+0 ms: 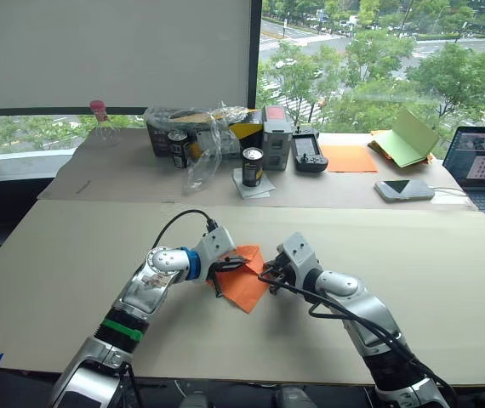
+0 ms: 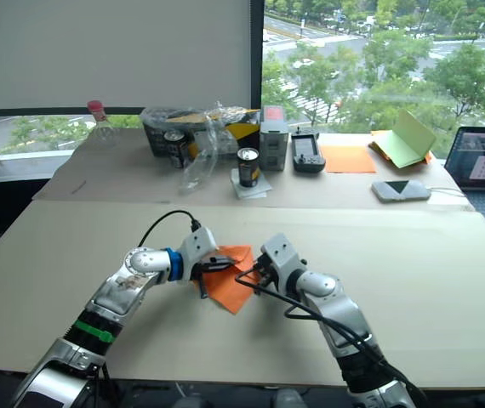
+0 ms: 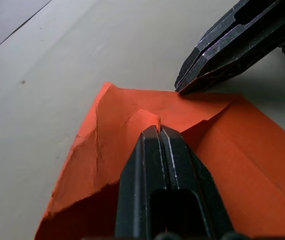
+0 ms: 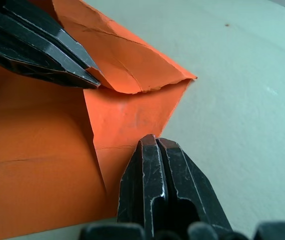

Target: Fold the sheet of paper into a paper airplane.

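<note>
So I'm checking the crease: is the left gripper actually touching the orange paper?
Touching. In the left wrist view the left gripper has its shut jaws pressed onto a raised fold of the sheet of paper, with no gap.

Both arms bent inward — left gripper (image 1: 236, 262) and right gripper (image 1: 270, 274) low, near together, jaws closed.

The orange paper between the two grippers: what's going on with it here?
The robot is partway through folding the sheet of paper on the tan table. A corner flap is already turned over onto the sheet. The left gripper is shut, its tips pressing on that folded flap, while the right gripper is also shut, pressing the paper near its edge. It is not yet an airplane shape; cans, a bottle and a laptop sit on the far table.
</note>
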Available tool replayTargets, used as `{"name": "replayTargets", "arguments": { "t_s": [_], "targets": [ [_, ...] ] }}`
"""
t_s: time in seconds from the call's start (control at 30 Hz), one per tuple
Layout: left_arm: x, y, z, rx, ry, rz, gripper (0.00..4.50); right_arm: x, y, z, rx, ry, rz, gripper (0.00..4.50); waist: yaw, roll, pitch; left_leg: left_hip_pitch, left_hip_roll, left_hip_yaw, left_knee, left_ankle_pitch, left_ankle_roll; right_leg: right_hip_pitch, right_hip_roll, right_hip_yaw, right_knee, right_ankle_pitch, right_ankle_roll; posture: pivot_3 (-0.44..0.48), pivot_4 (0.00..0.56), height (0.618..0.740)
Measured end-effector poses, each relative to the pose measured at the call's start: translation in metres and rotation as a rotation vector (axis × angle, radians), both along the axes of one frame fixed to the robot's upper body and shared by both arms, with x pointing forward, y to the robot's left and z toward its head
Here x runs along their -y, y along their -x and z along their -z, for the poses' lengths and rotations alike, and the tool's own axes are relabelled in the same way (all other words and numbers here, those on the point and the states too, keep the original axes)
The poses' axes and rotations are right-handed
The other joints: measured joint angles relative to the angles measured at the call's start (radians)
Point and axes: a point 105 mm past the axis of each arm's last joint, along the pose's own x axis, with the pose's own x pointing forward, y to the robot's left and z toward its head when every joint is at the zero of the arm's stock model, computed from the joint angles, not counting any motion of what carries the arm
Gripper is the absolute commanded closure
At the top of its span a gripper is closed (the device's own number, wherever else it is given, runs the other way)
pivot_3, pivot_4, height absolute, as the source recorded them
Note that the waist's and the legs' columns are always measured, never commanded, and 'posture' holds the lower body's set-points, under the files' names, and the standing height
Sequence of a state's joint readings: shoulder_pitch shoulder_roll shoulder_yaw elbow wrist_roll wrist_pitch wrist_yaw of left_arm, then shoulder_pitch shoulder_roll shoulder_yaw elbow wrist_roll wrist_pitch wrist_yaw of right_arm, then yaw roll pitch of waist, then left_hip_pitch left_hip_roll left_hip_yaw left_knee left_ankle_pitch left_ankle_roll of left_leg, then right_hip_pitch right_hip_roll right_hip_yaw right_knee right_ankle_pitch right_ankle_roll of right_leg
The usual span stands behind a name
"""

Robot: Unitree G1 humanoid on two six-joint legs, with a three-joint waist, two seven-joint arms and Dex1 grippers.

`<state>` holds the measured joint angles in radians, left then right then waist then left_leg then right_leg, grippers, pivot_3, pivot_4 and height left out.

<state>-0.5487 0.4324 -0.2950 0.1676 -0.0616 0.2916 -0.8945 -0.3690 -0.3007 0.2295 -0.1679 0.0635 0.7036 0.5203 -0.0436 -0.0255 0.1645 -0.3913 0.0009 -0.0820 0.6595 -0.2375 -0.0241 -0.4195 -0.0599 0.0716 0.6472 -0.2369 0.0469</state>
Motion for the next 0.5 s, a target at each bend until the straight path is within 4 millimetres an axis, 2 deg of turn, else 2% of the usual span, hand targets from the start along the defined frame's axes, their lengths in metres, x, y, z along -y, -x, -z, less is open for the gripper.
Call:
{"name": "replayTargets", "arguments": {
  "t_s": [0.17,0.27,0.37,0.5],
  "targets": [
    [-0.006,-0.001,0.010,-0.011,-0.020,-0.019,4.46,0.000,-0.003,-0.003,0.009,-0.013,-0.005,4.50,-0.001,0.000,0.000,0.000,0.000,0.000,0.000,0.000,0.000,-0.001,0.000,0.000,0.000,0.000,0.000,0.000,0.150,0.732],
    [-0.007,-0.001,0.010,-0.013,-0.016,-0.021,4.46,-0.007,-0.007,-0.015,0.047,-0.049,-0.029,4.50,-0.002,0.000,0.000,0.000,0.000,0.000,0.000,0.000,0.000,0.000,0.000,0.000,0.000,0.000,0.000,0.000,0.150,0.732],
    [-0.005,-0.001,0.011,-0.017,-0.009,-0.018,4.46,-0.009,-0.017,-0.024,0.098,-0.060,-0.034,4.50,0.000,0.000,0.000,0.000,0.000,0.000,0.000,0.000,0.000,0.000,0.000,0.000,0.000,0.000,0.000,0.000,0.150,0.732],
    [-0.005,-0.001,0.010,-0.022,-0.005,-0.017,4.46,-0.013,-0.028,-0.025,0.114,-0.077,-0.037,4.50,0.000,0.000,0.000,0.000,0.000,0.000,0.000,0.000,0.000,0.000,0.000,0.000,0.000,0.000,0.000,0.000,0.150,0.732]
  ]
}}
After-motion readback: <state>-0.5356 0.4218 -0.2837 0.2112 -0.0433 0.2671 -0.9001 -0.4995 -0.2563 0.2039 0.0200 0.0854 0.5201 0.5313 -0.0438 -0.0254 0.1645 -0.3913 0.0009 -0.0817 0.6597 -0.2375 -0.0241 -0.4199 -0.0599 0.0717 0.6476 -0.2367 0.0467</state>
